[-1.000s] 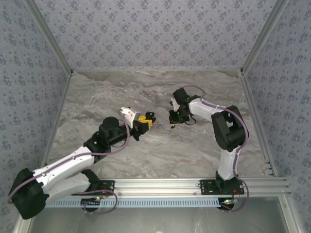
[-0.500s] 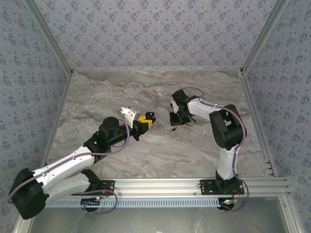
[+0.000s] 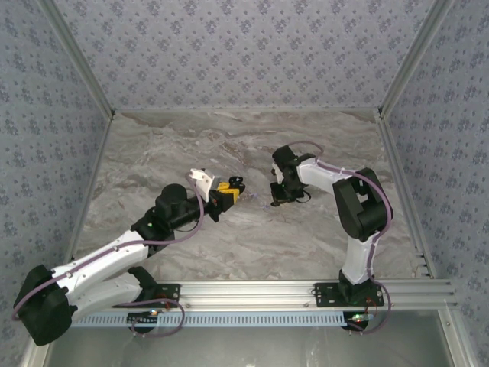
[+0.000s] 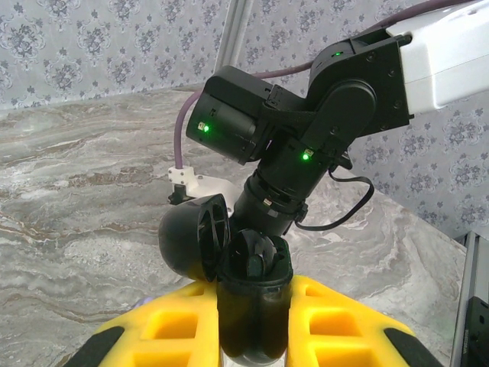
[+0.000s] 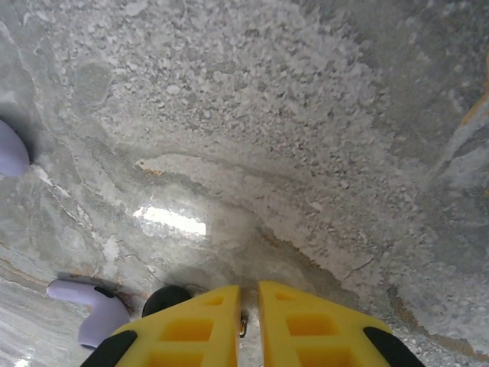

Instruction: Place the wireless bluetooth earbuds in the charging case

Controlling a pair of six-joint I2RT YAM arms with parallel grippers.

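A pale lilac, black-tipped plastic earbud point(image 5: 98, 315) lies on the grey marbled counter point(image 5: 321, 122) just beside my right pincer point(image 5: 249, 294), near its fingertips but apart from them. A second lilac piece point(image 5: 11, 150) sits farther off. That pincer's yellow fingers are pressed almost together, holding nothing I can make out. My left pincer point(image 4: 254, 294) clamps the black plastic charging case point(image 4: 250, 260), its round lid point(image 4: 191, 243) hinged open.

Jaws of the right gripper point(image 5: 248, 304) (nearly together) stand beside a lilac earbud point(image 5: 99, 317) on the table point(image 5: 306, 115).
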